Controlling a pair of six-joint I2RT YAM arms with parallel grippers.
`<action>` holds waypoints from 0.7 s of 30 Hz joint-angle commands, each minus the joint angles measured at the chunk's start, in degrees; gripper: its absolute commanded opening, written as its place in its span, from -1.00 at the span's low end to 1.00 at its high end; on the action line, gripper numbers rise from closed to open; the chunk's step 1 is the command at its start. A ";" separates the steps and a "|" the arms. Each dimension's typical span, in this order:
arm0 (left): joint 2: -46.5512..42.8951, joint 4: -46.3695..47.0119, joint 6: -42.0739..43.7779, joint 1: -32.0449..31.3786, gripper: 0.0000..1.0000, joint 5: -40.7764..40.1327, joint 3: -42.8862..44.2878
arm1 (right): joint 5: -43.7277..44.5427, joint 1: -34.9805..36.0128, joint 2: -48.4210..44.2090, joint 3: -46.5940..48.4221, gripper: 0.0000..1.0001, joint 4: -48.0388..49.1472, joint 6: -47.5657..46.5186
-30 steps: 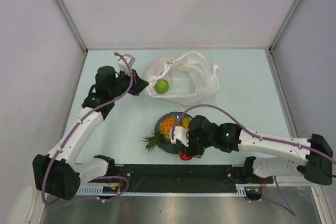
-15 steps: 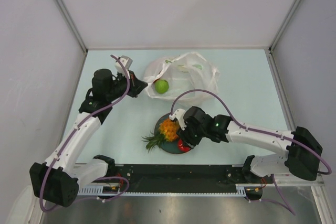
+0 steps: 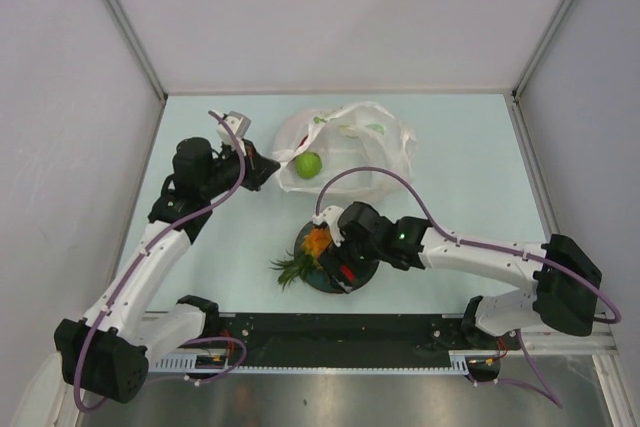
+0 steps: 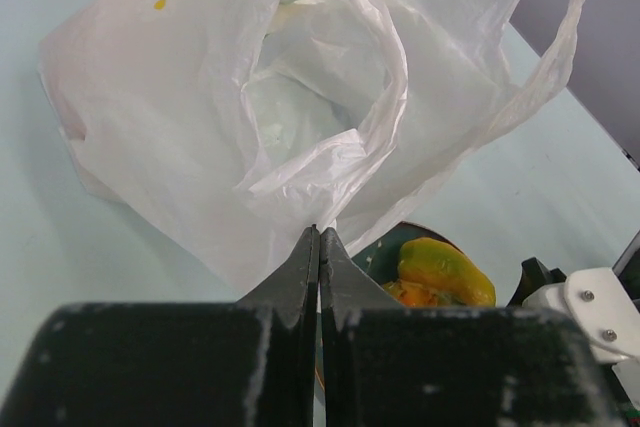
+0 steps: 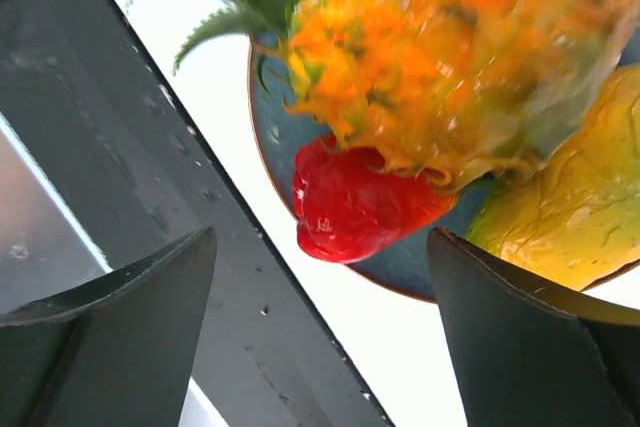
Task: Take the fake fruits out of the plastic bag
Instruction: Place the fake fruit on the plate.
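Right gripper [image 5: 322, 247] has swung left over the plate [image 5: 275, 142] by the near edge, spread wide, empty. Left gripper [image 4: 318, 237] pinches the plastic bag [image 4: 180, 117] mid-table; best reach its green fruit [image 3: 308, 163] low through the mouth.

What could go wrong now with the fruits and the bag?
1. The red fruit sits at the rim of the plate, right by the open right hand; a nudge could roll it off.
2. The left hand pinches only a thin fold of the plastic bag; it may slip out, leaving the green fruit inside.
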 commanded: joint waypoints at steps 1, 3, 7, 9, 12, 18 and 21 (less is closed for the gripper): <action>-1.44 1.31 -0.87 0.17 -0.99 0.90 -0.54 | -3.41 -2.35 0.31 5.65 0.82 -0.98 0.55; -1.44 0.96 -0.34 0.08 -1.00 0.90 -0.28 | -6.64 -5.60 0.05 9.69 0.82 -5.28 -1.29; -1.44 -0.80 1.50 0.17 -0.99 1.07 1.21 | -12.98 -11.31 0.49 18.29 0.66 -15.82 -7.88; -1.88 -1.33 3.08 0.17 -0.99 0.81 1.48 | -13.08 -13.25 0.49 22.78 0.61 -20.84 -11.49; -2.93 -2.91 6.33 0.26 -0.99 0.46 1.05 | -14.31 -17.11 0.05 28.95 0.42 -19.02 -13.17; -4.43 -5.72 11.61 0.87 -0.99 0.28 0.78 | -10.37 -22.92 9.23 29.66 0.18 -1.62 -18.94; -4.52 -6.77 11.97 2.10 -1.00 0.46 1.83 | -5.80 -23.72 16.20 29.66 -0.03 3.13 -23.52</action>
